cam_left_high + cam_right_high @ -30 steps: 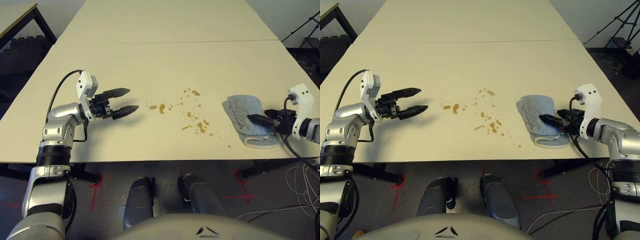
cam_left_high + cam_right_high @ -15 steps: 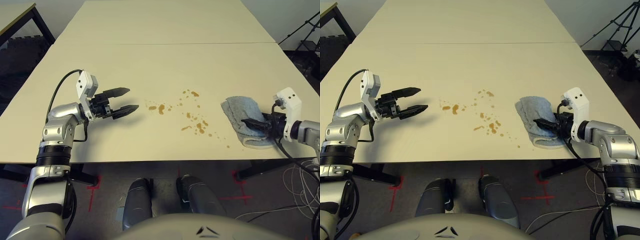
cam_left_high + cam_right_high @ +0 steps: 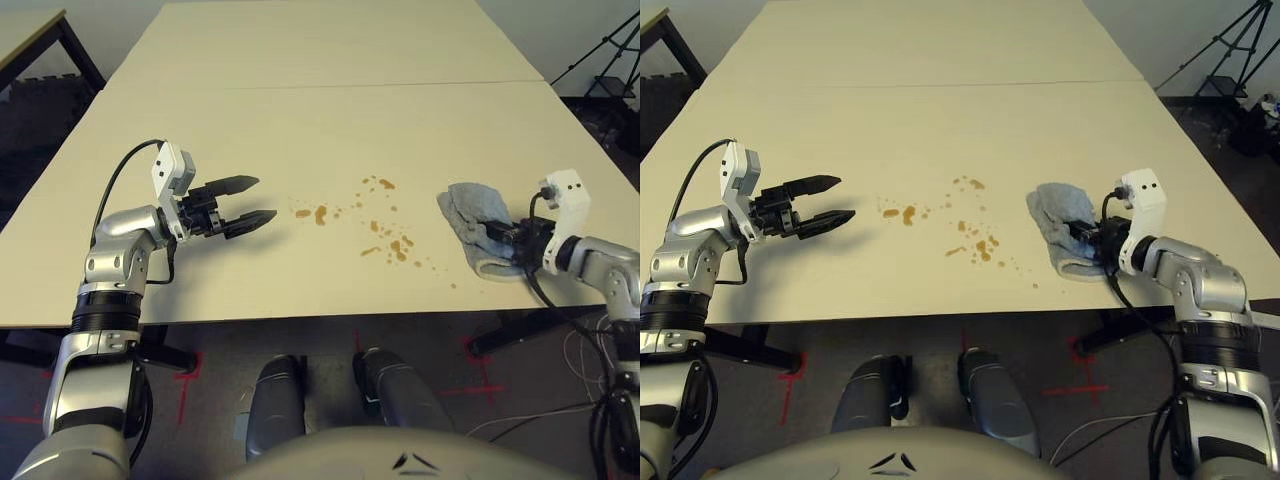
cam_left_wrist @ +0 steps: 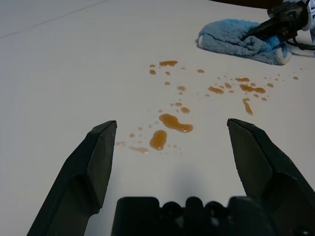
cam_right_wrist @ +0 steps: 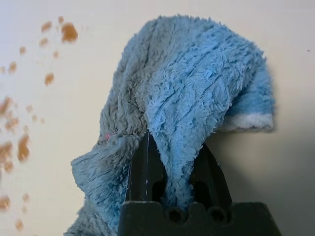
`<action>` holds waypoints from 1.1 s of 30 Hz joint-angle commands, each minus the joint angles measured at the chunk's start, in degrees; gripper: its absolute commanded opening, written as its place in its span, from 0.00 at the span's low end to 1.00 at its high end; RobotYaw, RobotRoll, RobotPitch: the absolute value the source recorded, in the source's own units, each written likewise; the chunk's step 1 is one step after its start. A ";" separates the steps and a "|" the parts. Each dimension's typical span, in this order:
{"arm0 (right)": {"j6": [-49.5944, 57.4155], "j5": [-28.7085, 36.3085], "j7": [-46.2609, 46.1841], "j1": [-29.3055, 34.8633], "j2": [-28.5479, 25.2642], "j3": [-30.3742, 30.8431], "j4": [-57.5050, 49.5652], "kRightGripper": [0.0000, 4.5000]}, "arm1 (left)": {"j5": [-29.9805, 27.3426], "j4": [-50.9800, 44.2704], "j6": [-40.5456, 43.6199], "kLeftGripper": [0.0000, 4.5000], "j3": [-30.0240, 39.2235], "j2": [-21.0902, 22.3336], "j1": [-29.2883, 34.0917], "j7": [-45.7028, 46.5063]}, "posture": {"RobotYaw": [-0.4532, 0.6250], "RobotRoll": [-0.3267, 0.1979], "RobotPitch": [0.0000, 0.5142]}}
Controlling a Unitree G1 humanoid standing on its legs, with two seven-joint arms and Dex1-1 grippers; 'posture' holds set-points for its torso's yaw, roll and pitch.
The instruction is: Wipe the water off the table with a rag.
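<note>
The water (image 3: 385, 240) lies as scattered amber-brown drops and smears in the middle of the pale cream table (image 3: 300, 120); the left wrist view shows it close up (image 4: 172, 120). To the right of the drops lies a bunched, fluffy blue rag (image 3: 468, 212). My right gripper (image 3: 503, 232) is shut on a fold at its right side. In the right wrist view both fingers pinch that raised fold of the rag (image 5: 187, 88). My left gripper (image 3: 265, 197) hangs open just left of the drops, fingers pointing toward them, holding nothing.
A thin seam line (image 3: 350, 86) crosses the table behind the spill. A separate dark-edged table (image 3: 30, 35) stands at the back left corner, and a black tripod (image 3: 600, 60) at the back right. The rag lies close to the table's front right edge.
My right gripper has closed on the rag's right side and bunched the cloth up into a fold. My left arm has stayed where it was. The camera has shifted a little.
</note>
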 commanded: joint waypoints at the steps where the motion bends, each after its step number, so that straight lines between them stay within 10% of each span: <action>1: 0.37 1.14 -3.52 -2.90 2.28 -0.71 -1.68 0.05 | 0.81 0.68 -0.52 1.00 0.53 1.84 0.84 -1.05 | 0.25 0.62 0.26; 33: -11.11 -8.01 -12.42 -12.88 16.28 8.46 14.34 0.05 | 0.38 2.36 -1.02 1.00 1.41 4.92 0.49 -1.74 | 0.27 0.62 0.26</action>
